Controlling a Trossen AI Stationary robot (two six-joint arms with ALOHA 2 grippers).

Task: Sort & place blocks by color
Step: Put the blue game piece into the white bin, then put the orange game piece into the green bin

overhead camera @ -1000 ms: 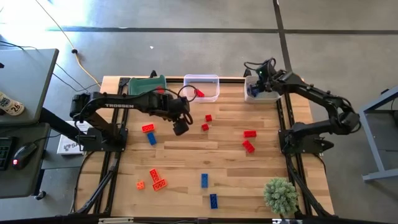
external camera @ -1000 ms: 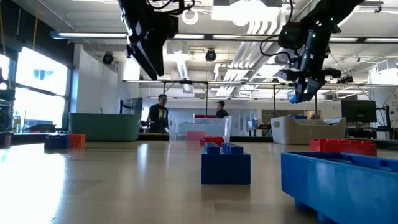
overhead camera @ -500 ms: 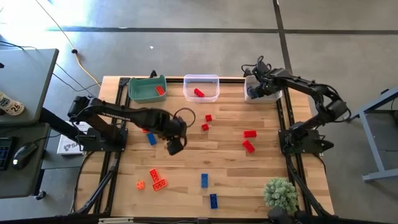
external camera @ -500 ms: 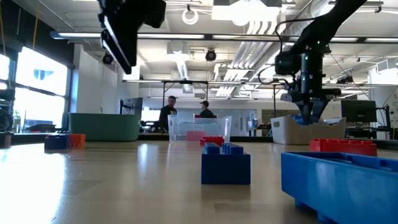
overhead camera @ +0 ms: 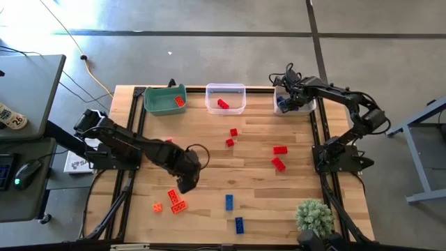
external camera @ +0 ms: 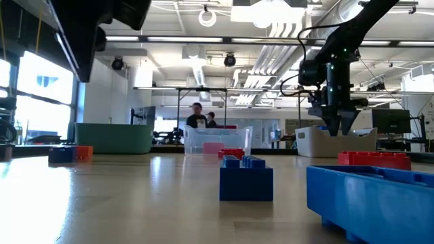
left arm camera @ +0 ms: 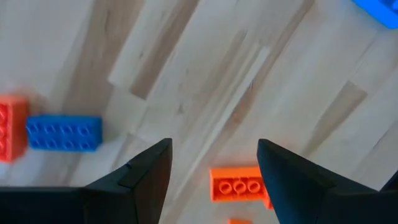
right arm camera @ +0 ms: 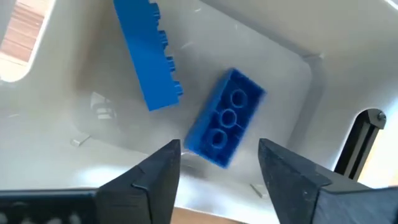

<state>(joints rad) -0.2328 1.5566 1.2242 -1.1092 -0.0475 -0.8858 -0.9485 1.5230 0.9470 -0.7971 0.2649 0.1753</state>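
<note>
Right wrist view: right end effector (right arm camera: 217, 163) spread over the grey plastic bin (right arm camera: 298, 87) holding two blue studded bricks (right arm camera: 224, 118). Left end effector (left arm camera: 213, 163) spread above an orange studded brick (left arm camera: 239, 185) on the wooden table (left arm camera: 205, 81).

Open-plan lab, exposed ceiling ducts (external camera: 271, 27), concrete floor (overhead camera: 209, 42), desk with mouse (overhead camera: 28, 171)

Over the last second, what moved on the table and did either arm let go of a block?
The left gripper swung from beside the green bin toward the front of the table, open and empty, now above the orange blocks. The right gripper dipped over the grey bin and opened; its blue block now lies inside. Loose blocks and bins stayed put.
</note>
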